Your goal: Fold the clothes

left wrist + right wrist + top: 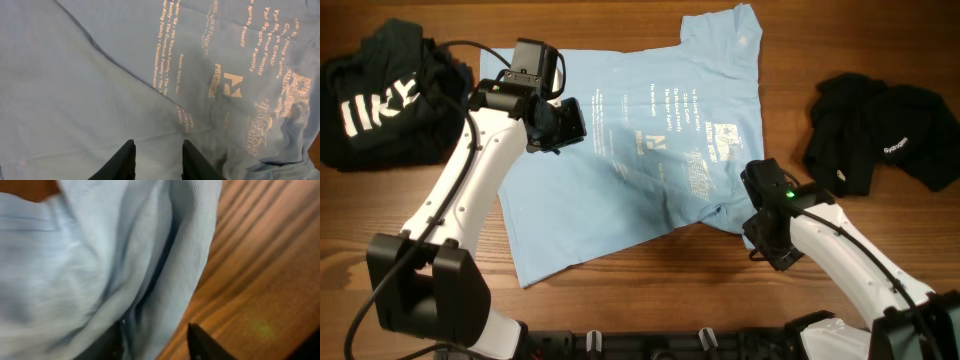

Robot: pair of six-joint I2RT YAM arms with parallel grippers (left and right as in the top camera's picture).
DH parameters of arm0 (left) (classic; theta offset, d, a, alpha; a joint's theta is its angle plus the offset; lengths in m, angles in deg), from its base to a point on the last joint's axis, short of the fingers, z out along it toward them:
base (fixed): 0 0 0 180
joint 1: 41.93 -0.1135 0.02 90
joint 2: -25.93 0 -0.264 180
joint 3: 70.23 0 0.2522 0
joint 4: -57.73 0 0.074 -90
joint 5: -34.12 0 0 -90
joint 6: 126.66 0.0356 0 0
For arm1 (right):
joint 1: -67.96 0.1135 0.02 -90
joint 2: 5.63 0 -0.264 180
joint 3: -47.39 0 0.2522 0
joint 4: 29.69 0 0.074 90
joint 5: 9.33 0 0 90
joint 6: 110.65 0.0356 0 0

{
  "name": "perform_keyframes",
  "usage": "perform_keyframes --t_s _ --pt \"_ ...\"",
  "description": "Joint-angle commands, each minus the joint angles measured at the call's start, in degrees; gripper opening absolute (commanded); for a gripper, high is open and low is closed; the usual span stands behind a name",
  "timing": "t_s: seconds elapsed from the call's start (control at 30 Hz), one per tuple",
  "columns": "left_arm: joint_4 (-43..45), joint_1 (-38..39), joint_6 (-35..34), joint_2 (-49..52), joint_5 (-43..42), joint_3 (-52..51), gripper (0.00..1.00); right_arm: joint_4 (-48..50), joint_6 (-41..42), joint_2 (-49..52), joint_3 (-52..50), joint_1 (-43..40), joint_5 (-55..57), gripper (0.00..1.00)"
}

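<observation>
A light sky-blue T-shirt lies spread on the wooden table, its pale printed text lines facing up. My left gripper hovers over the shirt's upper left part. In the left wrist view its fingers stand open above flat blue cloth, with nothing between them. My right gripper is at the shirt's lower right edge. In the right wrist view it is open and straddles the bunched hem: the left finger is against the cloth, the right finger over bare wood.
A black garment with white lettering lies heaped at the far left. Another black garment lies at the right. Bare wooden table shows in front of the shirt and beside its hem.
</observation>
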Motion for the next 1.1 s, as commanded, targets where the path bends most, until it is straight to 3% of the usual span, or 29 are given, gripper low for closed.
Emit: perform_keyframes --t_s 0.0,0.1,0.3,0.43,0.5,0.53,0.63,1.07 --pt "0.76 0.13 0.02 -0.94 0.98 -0.46 0.31 -1.73 2.25 0.44 0.2 0.33 1.51 0.3" --pt "1.22 0.13 -0.15 -0.94 0.98 -0.46 0.32 -4.94 2.14 -0.33 0.66 0.33 1.51 0.04" --pt "1.66 0.13 -0.15 -0.94 0.98 -0.46 0.33 -12.63 0.87 -4.39 2.69 0.33 1.51 0.04" --pt "1.66 0.15 -0.15 -0.94 0.98 -0.46 0.34 -11.54 0.57 -8.5 2.75 0.33 1.55 0.04" --pt "1.84 0.13 -0.15 -0.94 0.98 -0.46 0.34 -9.01 -0.9 -9.16 2.67 0.33 1.09 0.14" --pt "1.88 0.13 -0.13 -0.94 0.98 -0.46 0.34 -7.17 -2.21 -9.11 2.6 0.33 -0.04 0.24" --pt "1.88 0.13 -0.13 -0.94 1.01 -0.46 0.34 -2.93 -5.6 -8.09 1.77 0.33 -3.61 0.43" --pt "1.88 0.13 -0.11 -0.94 1.03 -0.46 0.36 0.04 -8.85 -0.87 1.09 0.35 -5.03 0.47"
